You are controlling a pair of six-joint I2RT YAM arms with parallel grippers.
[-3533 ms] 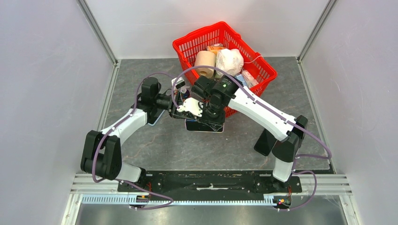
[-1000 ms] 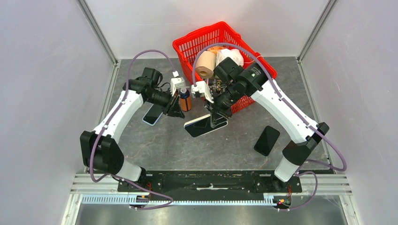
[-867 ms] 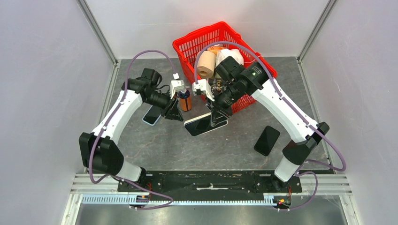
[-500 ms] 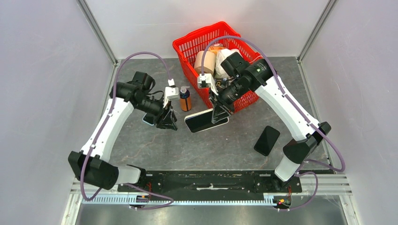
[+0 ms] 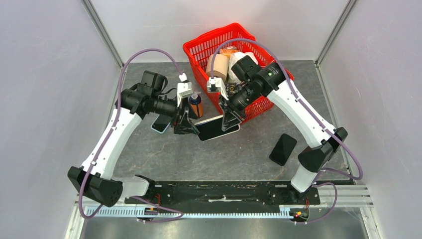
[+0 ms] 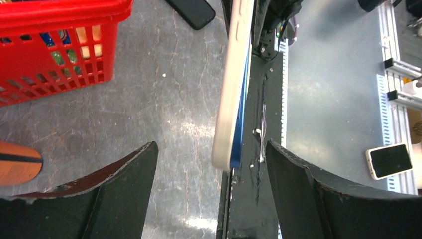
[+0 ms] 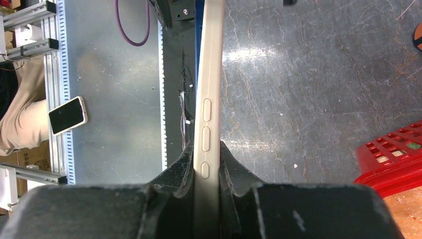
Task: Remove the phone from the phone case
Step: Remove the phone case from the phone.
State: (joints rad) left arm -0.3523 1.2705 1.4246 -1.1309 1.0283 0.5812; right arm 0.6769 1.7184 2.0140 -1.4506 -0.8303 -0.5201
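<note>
My right gripper is shut on the cream phone case, holding it on edge above the table. In the top view the phone shows its dark screen, tilted, in front of the basket. My left gripper is at the phone's left end, open. In the left wrist view the case and a blue strip of the phone hang just between my wide-apart fingers, touching neither. The blue edge stands slightly off the case at that end.
A red basket full of goods stands behind the grippers. An orange bottle stands by its left side. A black phone lies on the table at the right. Another phone lies under my left arm.
My left gripper has opened wide and turned at the phone's left end. My right gripper, still gripping the case, shifted a little back and left.
</note>
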